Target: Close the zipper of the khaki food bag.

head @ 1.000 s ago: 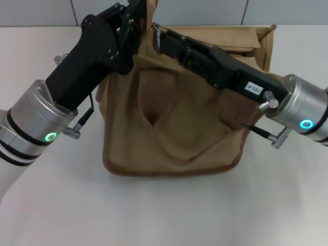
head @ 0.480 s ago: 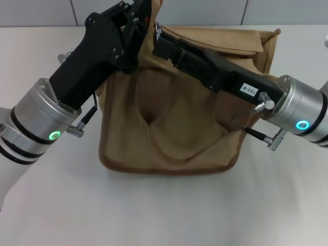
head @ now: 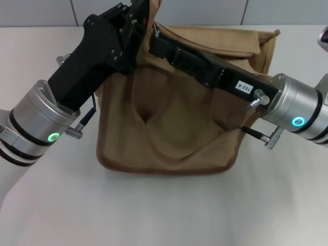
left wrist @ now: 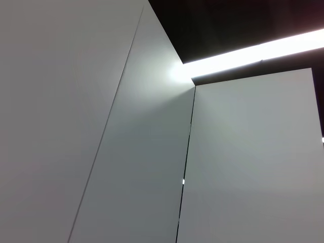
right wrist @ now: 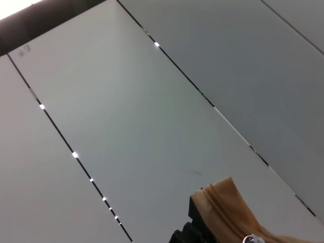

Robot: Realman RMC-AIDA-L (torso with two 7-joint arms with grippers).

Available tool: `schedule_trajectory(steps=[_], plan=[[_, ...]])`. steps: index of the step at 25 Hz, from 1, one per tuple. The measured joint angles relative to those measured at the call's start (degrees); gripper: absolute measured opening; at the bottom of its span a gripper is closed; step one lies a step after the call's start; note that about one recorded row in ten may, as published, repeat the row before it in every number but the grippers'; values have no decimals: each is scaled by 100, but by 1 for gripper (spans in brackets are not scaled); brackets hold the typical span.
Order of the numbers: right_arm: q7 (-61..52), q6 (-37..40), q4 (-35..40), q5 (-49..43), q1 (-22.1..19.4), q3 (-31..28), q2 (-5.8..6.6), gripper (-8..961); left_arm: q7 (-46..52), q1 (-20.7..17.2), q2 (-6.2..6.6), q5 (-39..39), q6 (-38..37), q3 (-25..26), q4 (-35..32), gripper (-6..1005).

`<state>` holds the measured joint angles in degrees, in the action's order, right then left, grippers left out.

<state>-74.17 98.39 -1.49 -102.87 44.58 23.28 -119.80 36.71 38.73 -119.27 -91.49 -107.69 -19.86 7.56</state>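
Note:
The khaki food bag (head: 174, 118) stands on the white table with its front face sagging inward. My left gripper (head: 146, 11) is at the bag's top far-left corner, shut on a raised piece of the bag's fabric. My right gripper (head: 156, 37) reaches across the bag's top from the right, and its tip is close beside the left gripper. A small silver pull tab (head: 155, 29) shows at its tip. The right wrist view shows the tan zipper (right wrist: 223, 200), the silver pull tab (right wrist: 249, 238) and a black finger (right wrist: 195, 223) against it. The zipper line under the right arm is hidden.
The white table (head: 164, 210) extends in front of and beside the bag. Grey wall panels (head: 205, 10) stand behind it. The left wrist view shows only wall panels (left wrist: 126, 152) and a ceiling light strip (left wrist: 263, 48).
My right gripper has slid left along the bag's top toward the left gripper. The bag has shifted slightly left with it. The left gripper has barely moved.

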Motion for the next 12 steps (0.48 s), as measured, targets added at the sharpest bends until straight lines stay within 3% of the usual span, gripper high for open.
schedule_trajectory(steps=[12], plan=[[-49, 315, 1, -25, -11, 56, 0, 437, 3, -15, 0, 1, -75, -9, 3, 122]])
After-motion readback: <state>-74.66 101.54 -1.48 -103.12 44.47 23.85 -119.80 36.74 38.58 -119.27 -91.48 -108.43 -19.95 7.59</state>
